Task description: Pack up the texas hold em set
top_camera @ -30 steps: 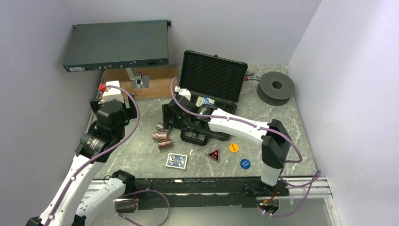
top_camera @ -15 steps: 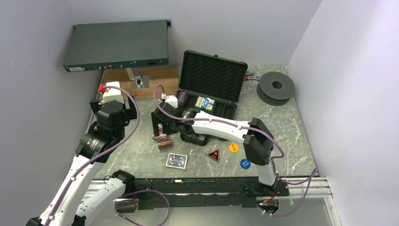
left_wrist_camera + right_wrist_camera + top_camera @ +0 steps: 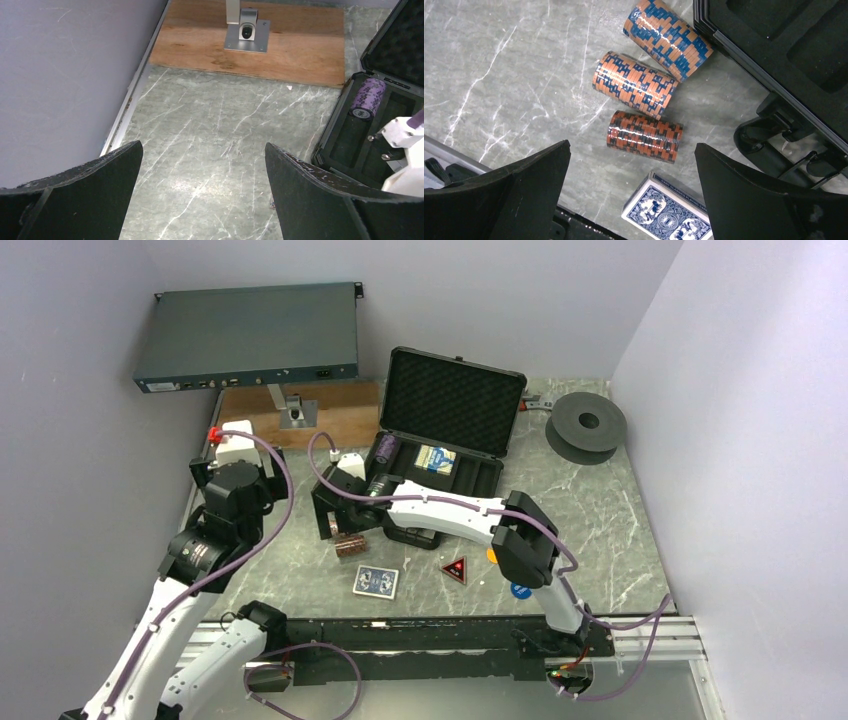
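The black briefcase (image 3: 452,400) stands open at the back; a purple chip roll (image 3: 386,450) and a blue deck (image 3: 435,458) lie in its foam base. The roll also shows in the left wrist view (image 3: 368,96). My right gripper (image 3: 330,515) hangs open and empty over three brown-patterned chip rolls (image 3: 668,31) (image 3: 635,84) (image 3: 644,136) left of the case. A second blue deck (image 3: 669,215) lies near them on the table (image 3: 376,582). The red-triangle button (image 3: 455,569), orange button (image 3: 492,553) and blue button (image 3: 520,590) lie near the front, the last two partly under the right arm. My left gripper (image 3: 203,145) is open over bare table.
A grey rack unit (image 3: 250,335) stands at the back left above a wooden board (image 3: 250,45) with a metal mount (image 3: 246,35). A dark spool (image 3: 587,425) lies at the back right. The wall runs close along the left.
My right gripper has swung left from the case's front edge to above the chip rolls. The purple roll and deck in the case are now uncovered. The left arm shifted slightly.
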{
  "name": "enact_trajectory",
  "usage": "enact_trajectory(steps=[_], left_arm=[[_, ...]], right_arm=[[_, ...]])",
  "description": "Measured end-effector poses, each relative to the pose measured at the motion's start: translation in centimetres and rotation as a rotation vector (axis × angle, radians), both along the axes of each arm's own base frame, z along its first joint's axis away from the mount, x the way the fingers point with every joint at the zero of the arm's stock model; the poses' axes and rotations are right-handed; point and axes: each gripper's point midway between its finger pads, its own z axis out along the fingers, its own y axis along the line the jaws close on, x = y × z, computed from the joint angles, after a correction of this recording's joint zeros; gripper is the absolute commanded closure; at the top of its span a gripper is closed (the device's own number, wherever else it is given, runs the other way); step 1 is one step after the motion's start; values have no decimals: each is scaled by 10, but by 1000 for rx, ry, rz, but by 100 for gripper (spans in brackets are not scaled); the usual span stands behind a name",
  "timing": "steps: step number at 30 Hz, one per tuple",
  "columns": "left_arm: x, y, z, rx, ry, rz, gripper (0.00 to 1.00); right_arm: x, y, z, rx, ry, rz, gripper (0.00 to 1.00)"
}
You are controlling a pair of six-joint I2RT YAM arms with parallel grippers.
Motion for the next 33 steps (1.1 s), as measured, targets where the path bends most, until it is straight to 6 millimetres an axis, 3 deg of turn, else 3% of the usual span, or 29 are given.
enact_trajectory(steps=[14,20,27,33], left_arm=[[-5,4,3,-7,-22,8,1],[-13,14,10,-21,-59,59,1],[-29,30,20,-49,-132,124,1],[-31,32,20,-56,-143,137,1]], right_arm=[[-7,-4,-32,-84,30,-11,7],[-10,-4,-49,-110,49,-11,9],[-11,-4,-52,-113,54,-12,14],[-12,-3,-53,-112,57,-16,16]])
